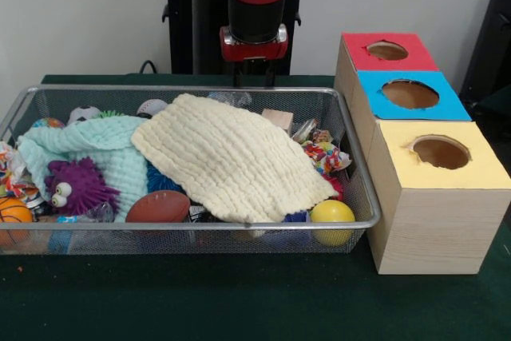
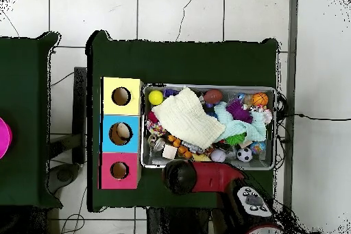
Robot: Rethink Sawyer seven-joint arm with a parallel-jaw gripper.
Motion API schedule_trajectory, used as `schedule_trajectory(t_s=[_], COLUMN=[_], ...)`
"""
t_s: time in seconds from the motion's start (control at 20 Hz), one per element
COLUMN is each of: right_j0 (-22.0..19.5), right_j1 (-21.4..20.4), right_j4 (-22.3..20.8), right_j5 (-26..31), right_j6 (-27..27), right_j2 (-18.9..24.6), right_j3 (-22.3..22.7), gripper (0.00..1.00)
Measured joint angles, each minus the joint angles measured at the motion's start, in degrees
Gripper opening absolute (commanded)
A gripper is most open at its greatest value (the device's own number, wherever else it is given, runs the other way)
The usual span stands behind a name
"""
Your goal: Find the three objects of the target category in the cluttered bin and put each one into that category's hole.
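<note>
Wire mesh forms the bin (image 1: 351, 225), which fills the left and middle of the front view. Draped over its middle lies a cream cloth (image 1: 231, 153), and at its nine o'clock a mint cloth (image 1: 96, 145) spreads toward the left wall. A purple spiky toy with eyes (image 1: 76, 187) rests on the mint cloth's lower edge, a brown football (image 1: 158, 206) lies at the cream cloth's seven o'clock, a yellow ball (image 1: 332, 213) sits in the corner at its four o'clock, and an orange basketball (image 1: 13, 215) shows at the far left. At the bin's three o'clock, just beside it, stands a wooden box with a red hole (image 1: 387, 50), a blue hole (image 1: 409, 93) and a yellow hole (image 1: 441, 152). The gripper (image 1: 254, 77) hangs at twelve o'clock behind the bin's back rim; whether its fingers are spread or closed I cannot tell.

Seen from overhead, the bin (image 2: 277, 128) sits centre, with the box at its nine o'clock: yellow hole (image 2: 121, 96), blue hole (image 2: 120, 134), red hole (image 2: 119, 170). The cream cloth (image 2: 186, 116) covers the bin's left-centre, the yellow ball (image 2: 155, 97) at its ten o'clock. The red arm (image 2: 212, 176) lies at the bin's six o'clock, hiding the gripper.
</note>
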Motion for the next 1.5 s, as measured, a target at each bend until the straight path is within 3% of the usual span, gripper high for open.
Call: schedule_trajectory(t_s=[0.5, 0.95, 1.3, 1.5], right_j0=[-3.4, -10.8, -10.9, -10.2], right_j1=[-2.1, -6.7, -7.2, -7.2], right_j4=[0.0, -5.7, -9.5, -9.7], right_j5=[-0.2, -10.1, -17.4, -17.7], right_j6=[0.0, 0.0, 0.0, 0.0], right_j2=[1.8, 2.5, 2.0, 1.7], right_j3=[2.0, 11.7, 18.5, 21.2], gripper=[1.0, 1.0, 1.0, 1.0])
